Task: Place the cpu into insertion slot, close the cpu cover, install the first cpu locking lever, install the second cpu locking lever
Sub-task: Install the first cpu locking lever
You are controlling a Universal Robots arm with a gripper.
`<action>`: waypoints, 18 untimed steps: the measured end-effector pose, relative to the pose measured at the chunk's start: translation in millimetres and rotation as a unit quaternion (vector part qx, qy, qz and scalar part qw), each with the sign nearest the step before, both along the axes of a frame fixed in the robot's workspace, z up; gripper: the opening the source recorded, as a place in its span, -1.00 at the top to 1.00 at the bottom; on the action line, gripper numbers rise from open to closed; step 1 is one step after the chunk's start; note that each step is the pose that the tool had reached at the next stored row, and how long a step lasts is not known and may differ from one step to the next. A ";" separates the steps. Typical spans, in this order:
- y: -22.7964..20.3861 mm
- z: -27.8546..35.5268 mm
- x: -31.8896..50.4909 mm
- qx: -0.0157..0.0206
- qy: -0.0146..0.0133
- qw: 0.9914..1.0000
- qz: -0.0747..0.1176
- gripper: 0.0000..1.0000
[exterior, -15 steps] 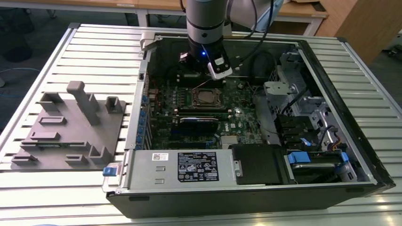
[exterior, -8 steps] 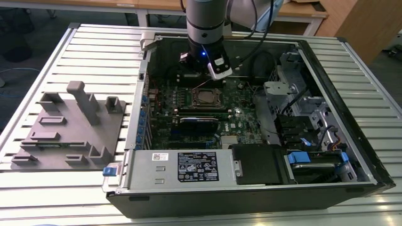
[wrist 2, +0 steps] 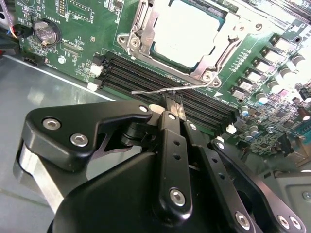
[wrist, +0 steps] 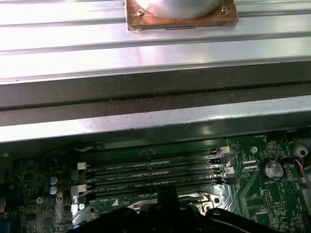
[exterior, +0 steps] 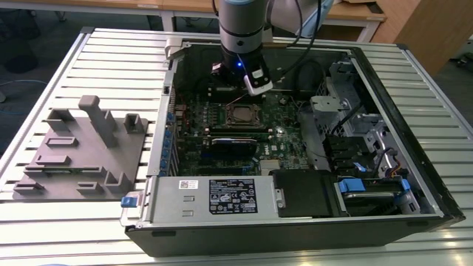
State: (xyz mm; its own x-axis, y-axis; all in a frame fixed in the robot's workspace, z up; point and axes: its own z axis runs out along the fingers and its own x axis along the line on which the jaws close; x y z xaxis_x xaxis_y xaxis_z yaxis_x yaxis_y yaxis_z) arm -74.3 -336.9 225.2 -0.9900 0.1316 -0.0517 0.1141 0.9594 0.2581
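Tabletop (exterior: 111, 55): one, slatted metal.
Computer case (exterior: 281, 238): one, lying open.
Power supply (exterior: 170, 202): one, bearing one white printed label (exterior: 230, 195).
Arm (exterior: 242, 33): one, pointing straight down into the case.
Claw (wrist 2: 174, 101): closed beside one thin locking lever (wrist 2: 150, 91).
Memory slots (wrist: 155, 167): more than four.
Cpu (wrist 2: 187, 29): one, seated inside the lowered cpu cover (wrist 2: 141, 36).

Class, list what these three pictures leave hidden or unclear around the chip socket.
Second wrist view: the picture edge cuts off the chip's far side; glare blanks its top.
Second wrist view: whether the lever by the claw is hooked down is too fine to tell.
First wrist view: the claw blocks most of the cover.
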 end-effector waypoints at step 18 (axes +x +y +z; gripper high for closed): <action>0.9 -3.3 2.3 0.000 0.000 1.000 -0.013 0.80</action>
State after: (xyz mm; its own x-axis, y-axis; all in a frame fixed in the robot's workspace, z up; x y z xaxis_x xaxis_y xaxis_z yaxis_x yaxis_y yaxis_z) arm -72.0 -336.0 222.0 -0.9863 0.1566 -0.0518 0.1382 0.9561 0.2584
